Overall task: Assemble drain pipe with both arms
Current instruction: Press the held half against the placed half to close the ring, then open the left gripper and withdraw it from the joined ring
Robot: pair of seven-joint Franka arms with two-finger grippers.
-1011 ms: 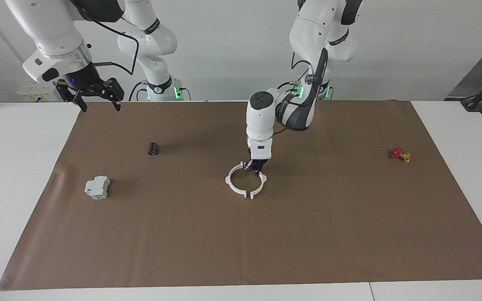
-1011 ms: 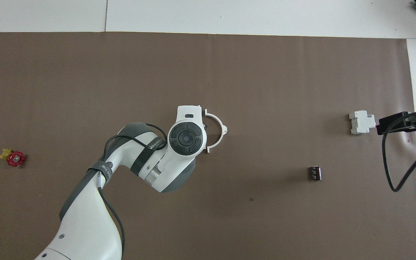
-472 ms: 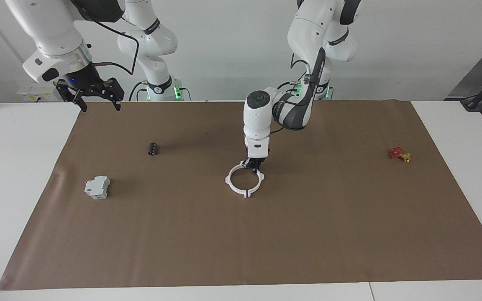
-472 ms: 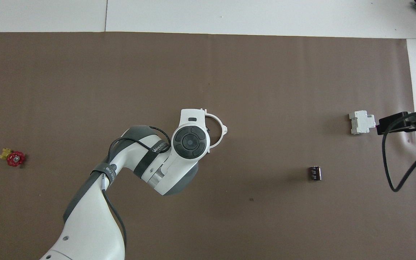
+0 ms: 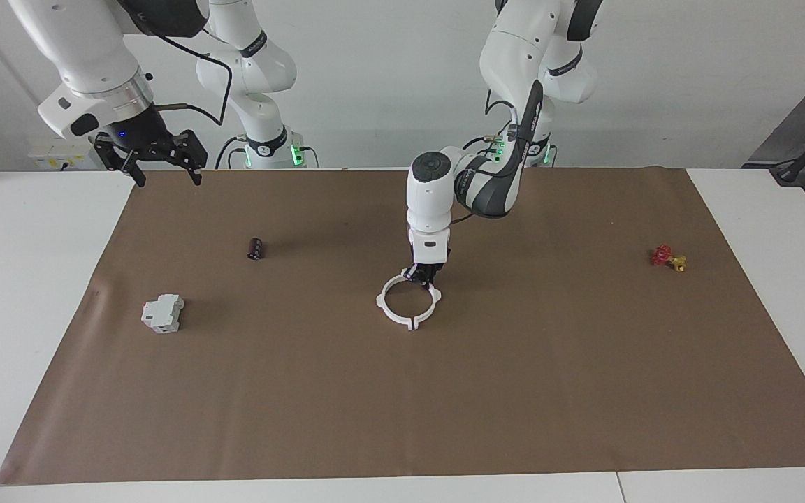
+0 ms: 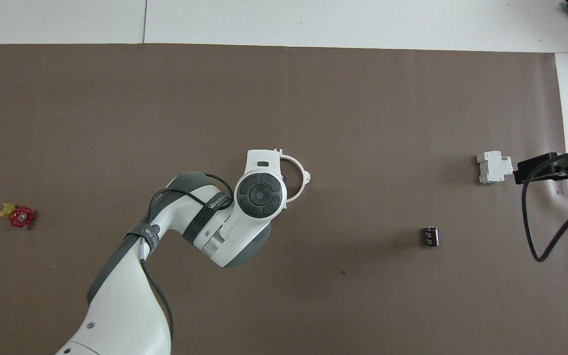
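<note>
2 white jointed arms (image 5: 514,49), grey joint caps, black cables, green base lights; black end effectors (image 5: 158,150).

My left arm is bent down over mid-table, wrist vertical, left gripper (image 5: 425,278) pointing straight down with its fingertips pinched together at the surface (in the overhead view my own wrist hides them). My right arm waits raised, right gripper (image 5: 162,162) splayed wide, fingertips well apart, nothing between them.
</note>
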